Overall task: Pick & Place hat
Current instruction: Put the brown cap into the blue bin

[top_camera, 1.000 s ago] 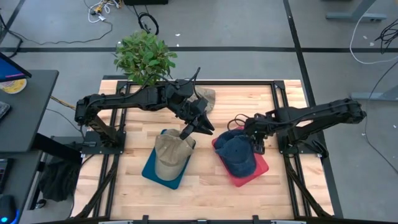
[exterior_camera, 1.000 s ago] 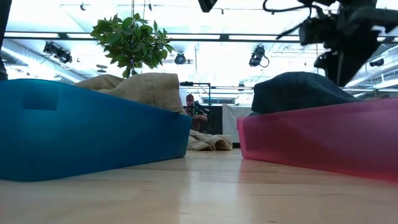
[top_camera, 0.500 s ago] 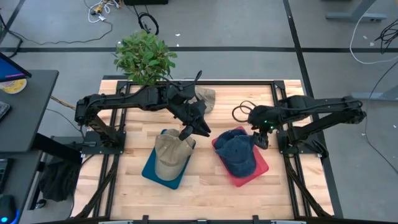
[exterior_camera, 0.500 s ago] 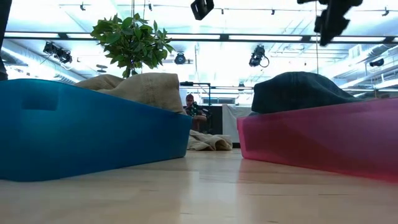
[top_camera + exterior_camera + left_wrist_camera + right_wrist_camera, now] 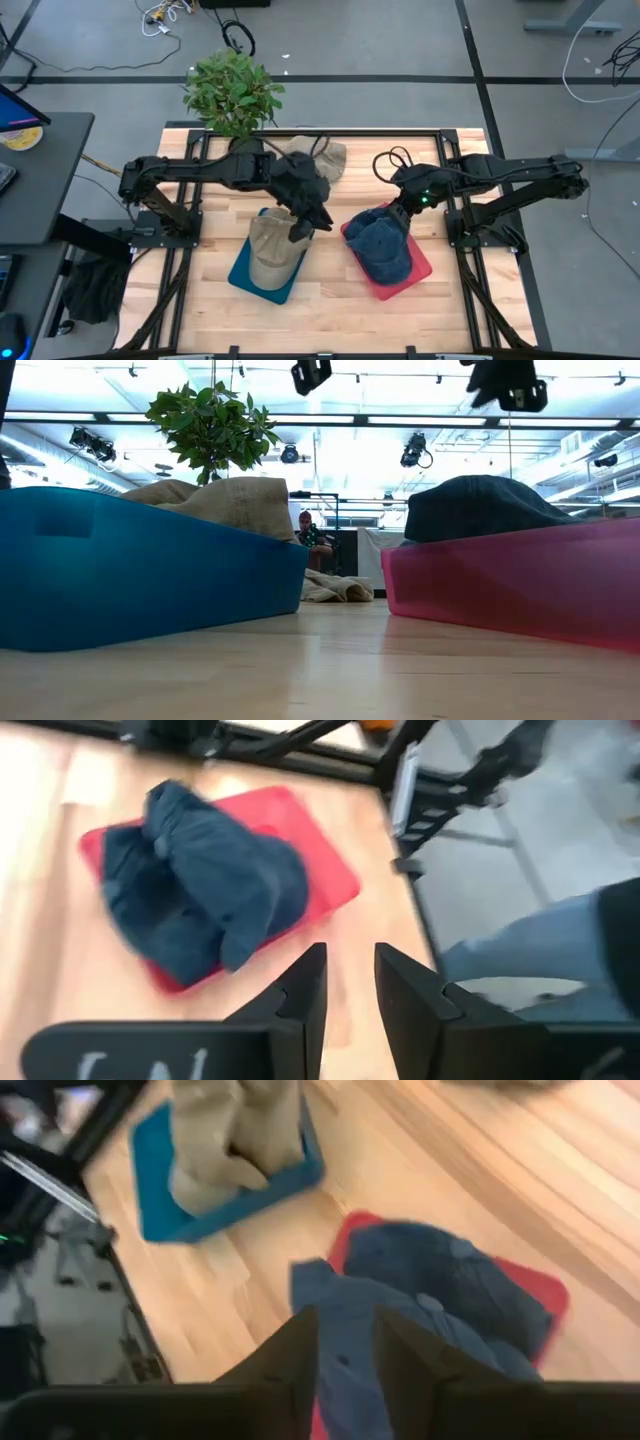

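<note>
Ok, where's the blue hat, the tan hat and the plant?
blue hat (image 5: 382, 246), high view, middle of its crown in the red tray.
tan hat (image 5: 272, 252), high view, its crown in the blue tray.
plant (image 5: 232, 92), high view, middle of its leaves.

Low view: both grippers cut off at top edge; tan hat (image 5: 225, 505) and blue hat (image 5: 480, 508) half hidden behind tray walls.

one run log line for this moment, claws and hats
left claw: empty, above tan hat in blue tray | right claw: empty, above navy hat in red tray | third tan hat: on table
</note>
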You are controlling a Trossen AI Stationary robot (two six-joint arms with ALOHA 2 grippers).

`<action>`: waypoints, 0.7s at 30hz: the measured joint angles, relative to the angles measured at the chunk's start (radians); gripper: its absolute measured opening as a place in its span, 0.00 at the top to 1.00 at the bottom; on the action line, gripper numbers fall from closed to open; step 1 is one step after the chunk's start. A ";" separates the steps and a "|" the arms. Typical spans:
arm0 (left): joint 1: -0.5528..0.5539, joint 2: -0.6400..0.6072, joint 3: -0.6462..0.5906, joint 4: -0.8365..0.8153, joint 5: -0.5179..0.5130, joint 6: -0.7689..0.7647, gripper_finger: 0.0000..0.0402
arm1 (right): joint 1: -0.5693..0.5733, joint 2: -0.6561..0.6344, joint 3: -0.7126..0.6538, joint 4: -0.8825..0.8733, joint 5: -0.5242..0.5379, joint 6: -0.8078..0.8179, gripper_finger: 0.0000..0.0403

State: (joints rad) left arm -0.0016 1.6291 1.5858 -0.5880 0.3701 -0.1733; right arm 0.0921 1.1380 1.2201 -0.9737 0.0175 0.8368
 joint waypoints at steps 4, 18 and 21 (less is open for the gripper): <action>-0.052 -0.026 0.000 -0.053 -0.168 0.001 0.84 | 0.000 0.001 0.000 0.112 0.000 0.000 0.81; -0.199 -0.232 0.000 -0.185 -0.629 -0.071 0.98 | -0.223 0.140 0.000 0.392 -0.102 -0.071 0.88; -0.233 -0.260 0.000 -0.205 -0.698 -0.084 0.98 | -0.292 0.205 0.021 0.420 -0.187 -0.076 0.88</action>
State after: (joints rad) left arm -0.2342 1.3692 1.5859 -0.7928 -0.3275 -0.2575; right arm -0.1997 1.3434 1.2408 -0.5533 -0.1696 0.7612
